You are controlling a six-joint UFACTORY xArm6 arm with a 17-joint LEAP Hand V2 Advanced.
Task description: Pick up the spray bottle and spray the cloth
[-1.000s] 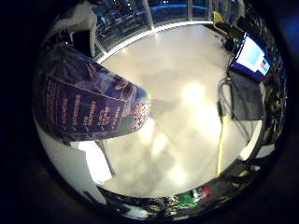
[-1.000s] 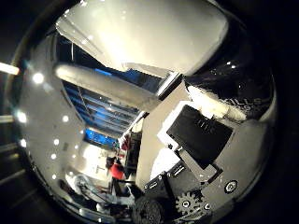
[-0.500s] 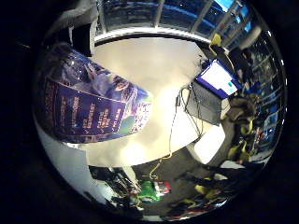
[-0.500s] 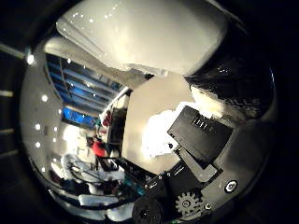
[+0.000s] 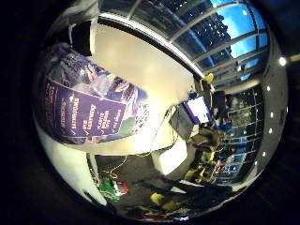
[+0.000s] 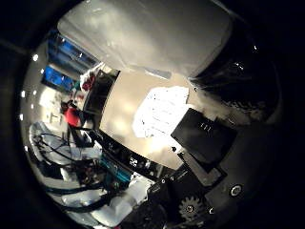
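The spray bottle fills much of both palm views, close to the palm. The little finger side view shows its body with a purple printed label (image 5: 89, 108). The thumb side view shows its white upper part (image 6: 152, 33) and a dark part beside it (image 6: 238, 76). My right hand (image 6: 205, 143) shows as black and geared parts against the bottle, its fingers curled round it and holding it off the table. The white crumpled cloth (image 6: 162, 107) lies on the tan table (image 6: 119, 105), below and away from the bottle.
A laptop (image 5: 199, 108) stands at the table's far end. Cluttered gear and red objects (image 6: 74, 114) lie around the table edge. Large windows (image 5: 216, 33) line the room beyond the table (image 5: 150, 66).
The whole picture has swung in both views, so the hand has turned with the bottle fixed against the palm. The cloth now shows more fully in the thumb side view.
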